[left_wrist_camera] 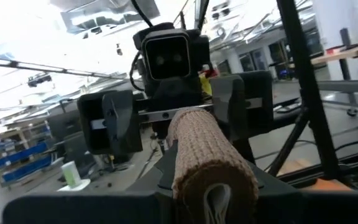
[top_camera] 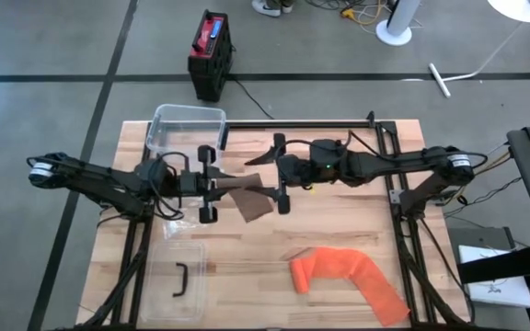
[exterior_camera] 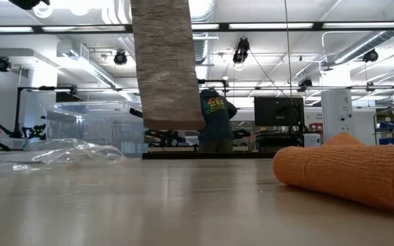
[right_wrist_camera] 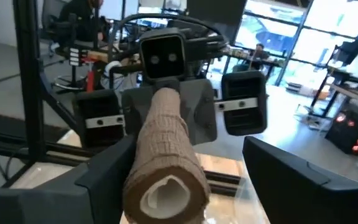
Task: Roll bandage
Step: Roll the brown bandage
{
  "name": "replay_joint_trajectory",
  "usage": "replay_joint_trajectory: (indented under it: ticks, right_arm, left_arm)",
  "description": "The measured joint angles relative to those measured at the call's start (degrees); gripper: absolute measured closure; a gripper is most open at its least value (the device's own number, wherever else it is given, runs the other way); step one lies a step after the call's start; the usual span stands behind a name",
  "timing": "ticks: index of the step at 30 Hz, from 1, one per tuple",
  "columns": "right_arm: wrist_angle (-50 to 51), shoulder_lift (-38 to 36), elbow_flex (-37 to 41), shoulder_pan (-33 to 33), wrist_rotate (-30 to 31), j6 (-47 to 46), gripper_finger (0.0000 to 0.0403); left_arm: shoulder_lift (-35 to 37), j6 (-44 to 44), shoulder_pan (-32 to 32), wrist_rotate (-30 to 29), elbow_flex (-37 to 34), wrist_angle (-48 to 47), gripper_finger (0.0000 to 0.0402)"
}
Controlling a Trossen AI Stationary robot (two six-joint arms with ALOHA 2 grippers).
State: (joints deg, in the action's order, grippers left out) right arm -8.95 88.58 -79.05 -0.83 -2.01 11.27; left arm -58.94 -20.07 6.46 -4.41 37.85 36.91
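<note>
Two grippers meet above mid-table. The left gripper (top_camera: 212, 185) is clamped on one end of the partly rolled brown bandage (top_camera: 247, 197), whose roll runs out from between its fingers (right_wrist_camera: 102, 116) toward the right gripper (top_camera: 279, 173). The right gripper's fingers (right_wrist_camera: 291, 174) stand wide apart either side of the roll's far end, not gripping. A loose tail hangs below. An orange bandage (top_camera: 348, 279) lies apart.

Two dark jointed arms, black cables, boxy dark jaws, wrist cameras
</note>
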Motion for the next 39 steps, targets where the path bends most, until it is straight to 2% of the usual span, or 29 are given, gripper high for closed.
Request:
replay_joint_trajectory:
  ticks: [5, 14, 18, 22, 27, 32, 35, 39]
  right_arm:
    - [4.6, 1.6, -2.7, 0.0, 0.0, -0.2, 0.0152]
    - [6.3, 1.9, -3.4, 0.0, 0.0, 0.2, 0.0248]
    - [6.7, 1.9, -3.9, 0.0, 0.8, 2.2, 0.0304]
    - [6.9, 1.5, -3.9, 0.1, 1.4, 5.0, 0.0354]
    - [6.5, 0.4, -3.9, 0.1, 1.1, 10.9, 0.0358]
    - [3.8, 0.3, -3.9, 0.0, 0.5, 17.5, 0.0349]
    - [2.7, 0.3, -3.9, 0.0, 0.5, 21.7, 0.0353]
    - [2.5, 0.4, -3.9, -0.4, 0.0, 28.4, 0.0357]
  left_arm:
    - [0.1, 0.0, 0.0, 0.8, 0.0, -0.8, 0.0349]
    - [0.6, -0.5, 0.0, -0.2, 0.0, -0.9, 0.0343]
    - [1.2, -0.5, 0.1, -3.7, 0.0, -1.3, 0.0320]
    - [4.2, -0.4, 0.1, -8.1, 0.0, -5.9, 0.0281]
    - [10.4, 5.9, 0.1, -8.3, 0.0, -13.6, 0.0215]
    - [16.9, 14.6, 0.1, -5.9, 0.0, -19.8, 0.0147]
    - [19.8, 17.6, 0.1, -2.4, 0.0, -21.4, 0.0115]
    - [21.5, 21.6, 0.1, -1.5, 1.5, -23.2, 0.0086]
